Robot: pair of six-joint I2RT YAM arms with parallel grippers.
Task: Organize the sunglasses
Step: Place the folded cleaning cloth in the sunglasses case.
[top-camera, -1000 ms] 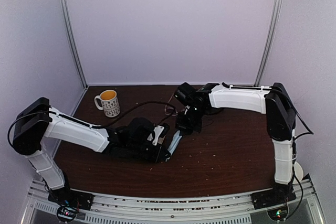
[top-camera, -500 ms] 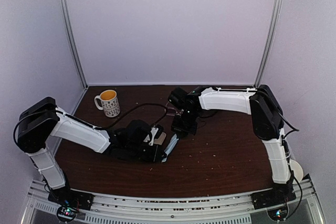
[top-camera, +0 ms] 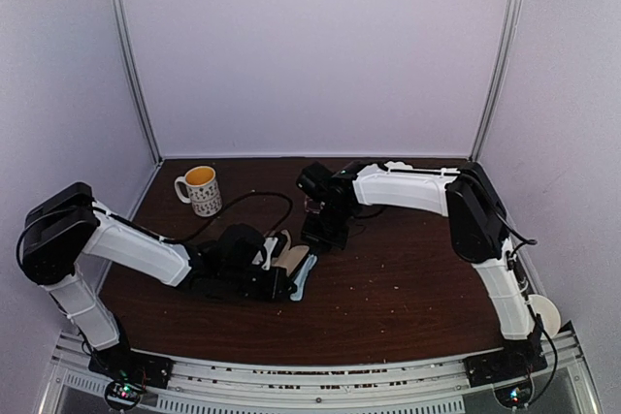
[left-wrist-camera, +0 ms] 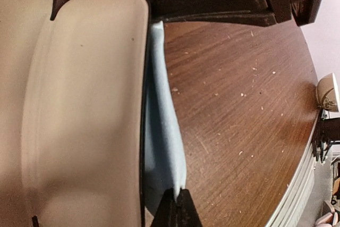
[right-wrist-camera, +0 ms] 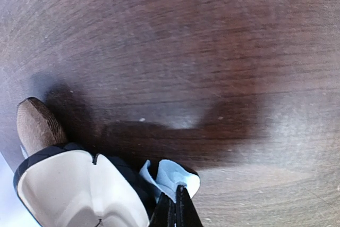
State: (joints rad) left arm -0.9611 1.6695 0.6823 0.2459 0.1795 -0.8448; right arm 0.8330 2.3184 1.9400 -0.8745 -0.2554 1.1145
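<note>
The left gripper (left-wrist-camera: pixel 178 209) and the right gripper (right-wrist-camera: pixel 175 209) each have their fingers pressed together on one end of a light-blue soft cloth (left-wrist-camera: pixel 162 131). The cloth runs between them, just beside the open oblong case with a cream lining (left-wrist-camera: pixel 79 104). To lay it in well, I judge both arms should travel together so the strip neither strains nor sags, letting go only once it rests flat on the lining. Of the sunglasses, only a faint pinkish frame (top-camera: pixel 312 206) just behind the right fingers shows, too small to be sure.
</note>
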